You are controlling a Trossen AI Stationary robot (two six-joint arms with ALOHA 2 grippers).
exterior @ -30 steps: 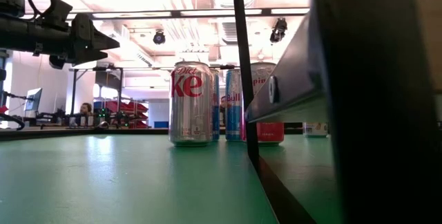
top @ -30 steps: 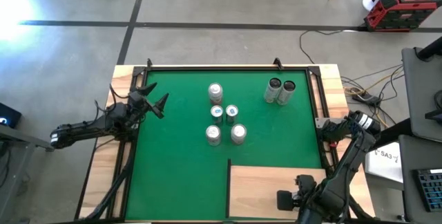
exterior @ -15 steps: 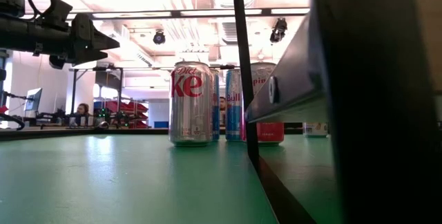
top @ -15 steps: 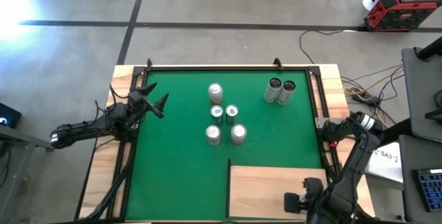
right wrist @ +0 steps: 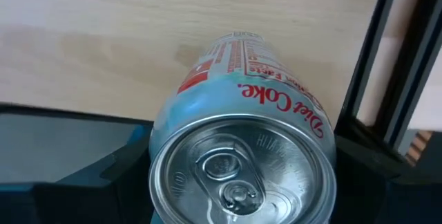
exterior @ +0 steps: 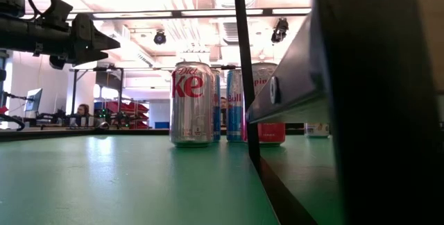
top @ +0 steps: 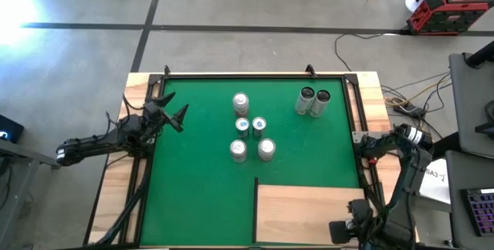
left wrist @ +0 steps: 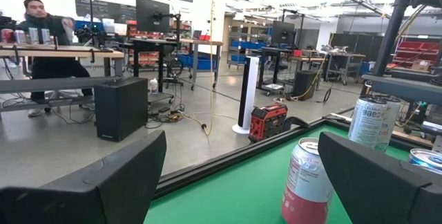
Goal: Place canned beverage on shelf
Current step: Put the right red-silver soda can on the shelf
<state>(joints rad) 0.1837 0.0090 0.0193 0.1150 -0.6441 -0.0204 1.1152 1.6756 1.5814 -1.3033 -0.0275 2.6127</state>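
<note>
The counter [top: 370,96] carries a green mat [top: 201,196], with one pale wooden shelf [top: 305,211] at the mat's 5 o'clock corner. Eight cans show: seven standing on the mat, five clustered at centre [top: 252,136] and two [top: 312,101] toward 1 o'clock, all upright. The eighth is a Diet Coke can [right wrist: 242,162] clamped between the right gripper's [top: 356,225] fingers, held over the shelf's pale wood, its long axis running from its lid at the camera toward the shelf. Since a second ago, the right gripper has slid toward 3 o'clock along the shelf's near edge. The left gripper [top: 176,116] hovers at the mat's 9 o'clock edge, fingers apart.
</note>
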